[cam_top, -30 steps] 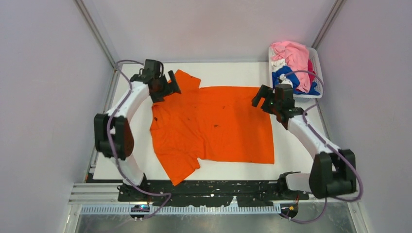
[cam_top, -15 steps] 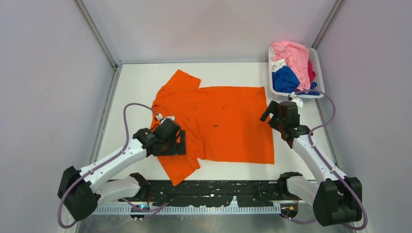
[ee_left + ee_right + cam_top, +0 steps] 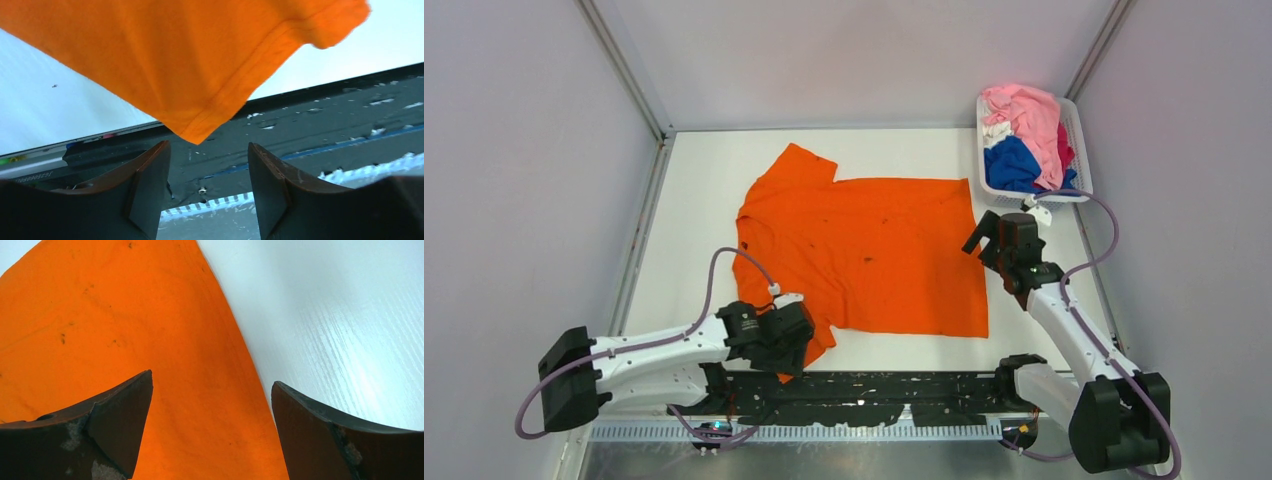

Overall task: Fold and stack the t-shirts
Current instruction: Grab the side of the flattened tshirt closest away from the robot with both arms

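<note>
The bright orange t-shirt lies spread flat on the white table, collar to the left, hem to the right. My left gripper is open and empty, low over the shirt's near sleeve at the table's front edge; the sleeve tip hangs just beyond my fingers. My right gripper is open and empty above the shirt's right hem edge. Pink, royal blue, white and magenta shirts are piled in the basket.
A white mesh basket stands at the back right corner. The black rail with the arm bases runs along the table's near edge. Grey walls close in the left, back and right sides.
My left arm has swung from the far sleeve back to the near sleeve at the front edge. My right gripper has drawn slightly back toward the right hem.
</note>
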Controlling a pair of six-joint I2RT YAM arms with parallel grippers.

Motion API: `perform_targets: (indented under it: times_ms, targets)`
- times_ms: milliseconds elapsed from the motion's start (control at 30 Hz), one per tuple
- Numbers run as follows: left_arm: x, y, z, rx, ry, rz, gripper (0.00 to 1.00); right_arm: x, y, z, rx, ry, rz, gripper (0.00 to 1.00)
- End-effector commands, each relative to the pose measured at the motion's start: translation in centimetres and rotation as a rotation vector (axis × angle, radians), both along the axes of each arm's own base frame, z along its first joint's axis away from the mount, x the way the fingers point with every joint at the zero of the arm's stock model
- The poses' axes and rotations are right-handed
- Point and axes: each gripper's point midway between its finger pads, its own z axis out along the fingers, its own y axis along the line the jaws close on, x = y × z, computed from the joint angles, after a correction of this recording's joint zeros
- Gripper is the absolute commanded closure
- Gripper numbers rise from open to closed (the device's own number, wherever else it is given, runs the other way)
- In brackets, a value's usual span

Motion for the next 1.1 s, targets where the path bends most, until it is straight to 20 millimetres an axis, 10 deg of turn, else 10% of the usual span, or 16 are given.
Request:
perform_targets:
  times_ms: [0,333,500,833,1067]
  targets:
    - [-0.9,0.8,-1.4,0.049,0.042,0.029,0.42,-0.2,-1.0,0.9,-0.012,-0.049,-0.06,0.04]
    - [-0.1,-0.5,-3.1,0.067,0.029,0.022,0.67,-3.3,-0.6,0.0,0.034,-0.039,-0.054,0.02]
    - [0.2,-0.4,-3.5,0.09,0.021,0.024,1.0,-6.6,-0.4,-1.1,0.063,0.018,-0.045,0.01]
    - [0.8,-1.0,-1.3,-0.001,-0.042,-0.012,1.0,-14.6,1.1,-5.6,0.145,0.424,-0.044,0.17]
    - [1.2,-1.7,0.0,-0.109,-0.1,-0.029,1.0,-16.0,2.4,-6.5,0.206,0.478,-0.034,0.32]
